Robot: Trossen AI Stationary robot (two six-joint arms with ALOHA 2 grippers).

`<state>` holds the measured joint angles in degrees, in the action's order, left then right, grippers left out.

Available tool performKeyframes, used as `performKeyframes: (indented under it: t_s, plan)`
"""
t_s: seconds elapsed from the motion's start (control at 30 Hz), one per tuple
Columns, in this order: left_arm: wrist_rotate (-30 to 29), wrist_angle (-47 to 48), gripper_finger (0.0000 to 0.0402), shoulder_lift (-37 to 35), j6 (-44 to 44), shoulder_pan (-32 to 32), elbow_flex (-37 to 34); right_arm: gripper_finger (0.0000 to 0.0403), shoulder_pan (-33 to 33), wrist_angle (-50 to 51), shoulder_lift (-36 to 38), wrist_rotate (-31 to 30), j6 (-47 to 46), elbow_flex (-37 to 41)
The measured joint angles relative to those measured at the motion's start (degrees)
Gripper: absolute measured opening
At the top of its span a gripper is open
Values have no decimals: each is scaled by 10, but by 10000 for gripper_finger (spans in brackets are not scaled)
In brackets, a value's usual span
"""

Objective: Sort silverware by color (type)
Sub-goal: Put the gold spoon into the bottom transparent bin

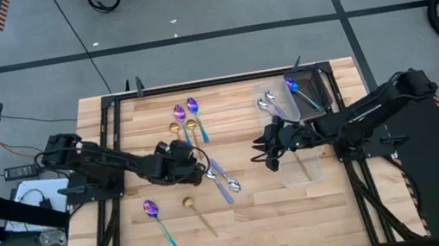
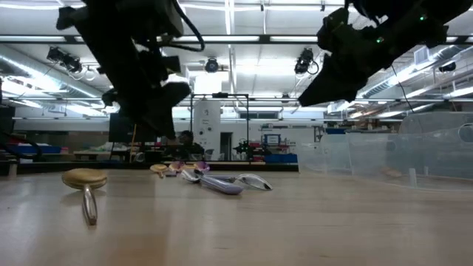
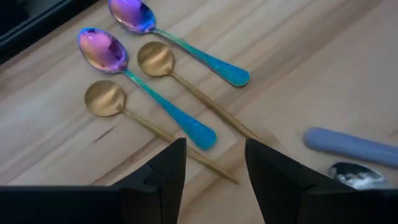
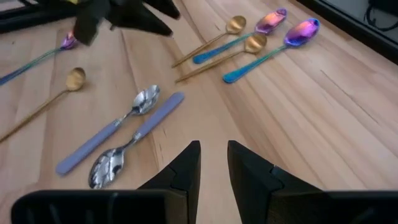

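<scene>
1. Left pincer [image 1: 195, 163] reaches mid-tabletop [image 1: 260, 221], fingers apart and empty, over gold spoon handles [image 3: 186, 149].
2. Right pincer [image 1: 261, 153] hovers nearby, slightly parted, empty.
3. Lavender-handled silver spoons [image 1: 221, 179] lie between them.

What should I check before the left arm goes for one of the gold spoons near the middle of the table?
1. Left gripper empty, fingers apart: ok.
2. Left gripper lined up on the gold spoons: ok; their handle ends lie just ahead of the fingers.
3. Gold handles free of the purple-blue spoons: not ok; the four lie close together, handles nearly touching.
4. Right gripper out of the way: ok, apart over bare wood, empty.
5. Silver spoons with lilac handles clear of the approach: cannot tell; one lies close beside the left gripper.
</scene>
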<state>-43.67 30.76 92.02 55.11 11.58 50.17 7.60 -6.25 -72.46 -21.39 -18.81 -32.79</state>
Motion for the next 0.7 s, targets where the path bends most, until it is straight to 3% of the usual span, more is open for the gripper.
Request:
performKeyframes:
  t_s: [0.13, 0.4, 0.7]
  plan:
    - [-17, -19, 172, 12, -17, -1, -22, 90, -2, -42, -31, 3, 23, 0]
    - [17, -180, 171, -17, -32, -30, -127, 90, -3, -77, -48, 3, 36, 0]
    - [45, -240, 171, -18, -23, -104, -142, 90, -3, -108, -86, 5, 40, 0]
